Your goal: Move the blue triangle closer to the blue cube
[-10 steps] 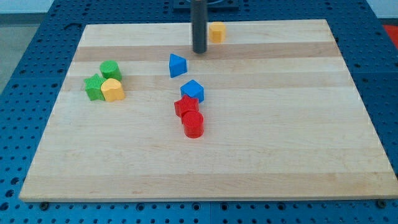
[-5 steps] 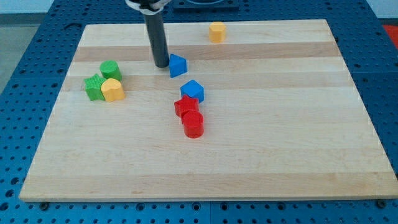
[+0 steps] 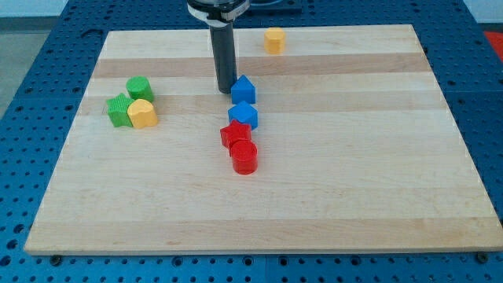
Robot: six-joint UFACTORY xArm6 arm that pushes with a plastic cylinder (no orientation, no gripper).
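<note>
- The bench (image 3: pixel 330 196) is a pale wooden board on a blue perforated base; its near edge lies just above the view's bottom.
- Nearest stands a red cylinder (image 3: pixel 244 157), touching a red block (image 3: pixel 234 134) behind it whose shape is hard to make out.
- The blue cube (image 3: pixel 244 115) touches that red block's far right side.
- The blue triangle (image 3: pixel 244 89) sits just behind the blue cube, very close or touching.
- My tip (image 3: pixel 225 90) rests at the triangle's left side, against it. The tool is a plain rod with nothing to open or close, cut off at the view's top.
- At the left, a yellow block (image 3: pixel 143 114), a green block (image 3: pixel 120 110) and a green cylinder (image 3: pixel 140 88) cluster together.
- Farthest is a yellow block (image 3: pixel 273 40).
- No readable writing shows.
</note>
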